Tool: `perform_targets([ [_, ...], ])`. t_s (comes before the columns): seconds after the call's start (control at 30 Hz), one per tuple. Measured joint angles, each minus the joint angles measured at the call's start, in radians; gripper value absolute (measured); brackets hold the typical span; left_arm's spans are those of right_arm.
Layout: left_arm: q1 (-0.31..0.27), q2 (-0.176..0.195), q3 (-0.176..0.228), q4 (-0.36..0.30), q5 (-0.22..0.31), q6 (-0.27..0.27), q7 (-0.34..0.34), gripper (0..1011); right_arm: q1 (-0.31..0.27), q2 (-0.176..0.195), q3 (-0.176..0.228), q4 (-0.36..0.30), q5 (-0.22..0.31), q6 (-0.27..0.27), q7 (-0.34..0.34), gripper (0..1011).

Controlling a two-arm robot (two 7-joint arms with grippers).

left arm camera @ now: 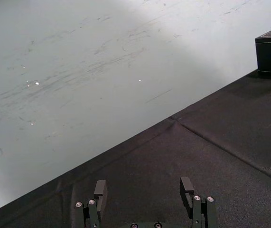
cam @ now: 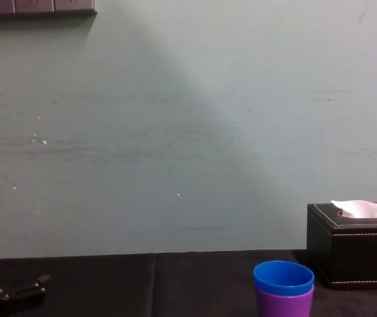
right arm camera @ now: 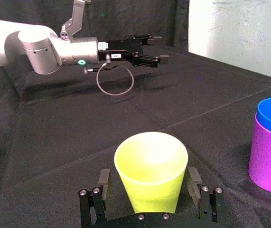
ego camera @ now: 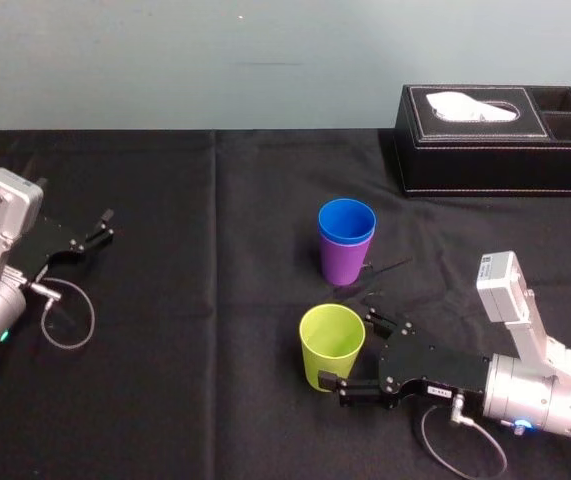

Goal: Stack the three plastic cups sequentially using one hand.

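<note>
Fingers (right arm camera: 104, 179) of right gripper (right arm camera: 149, 175) straddle smooth, tapered yellow-green cup (right arm camera: 152, 159).

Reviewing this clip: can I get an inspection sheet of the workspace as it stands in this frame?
Surface: black cloth over the table, creased.
Job's things: blue cup nested in purple cup, upright; yellow-green cup upright, apart from them, nearer the robot.
Clutter: black tissue box at the far right.
Grippers: right gripper open, fingers flanking the yellow-green cup; left gripper open, idle at the far left.
Cables: left wrist cable and right wrist cable, each looped.
Surroundings: plain wall behind the table.
</note>
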Motion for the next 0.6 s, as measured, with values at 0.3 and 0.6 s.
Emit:
perform_targets([
  [0.3,0.0,0.0,0.0,0.0,0.0,0.0,0.0,1011,-0.002,0.002,0.002,-0.002,0.0,-0.001,0.0,867],
  [0.6,0.0,0.0,0.0,0.0,0.0,0.0,0.0,1012,-0.003,0.002,0.003,-0.003,0.0,-0.001,0.0,735],
])
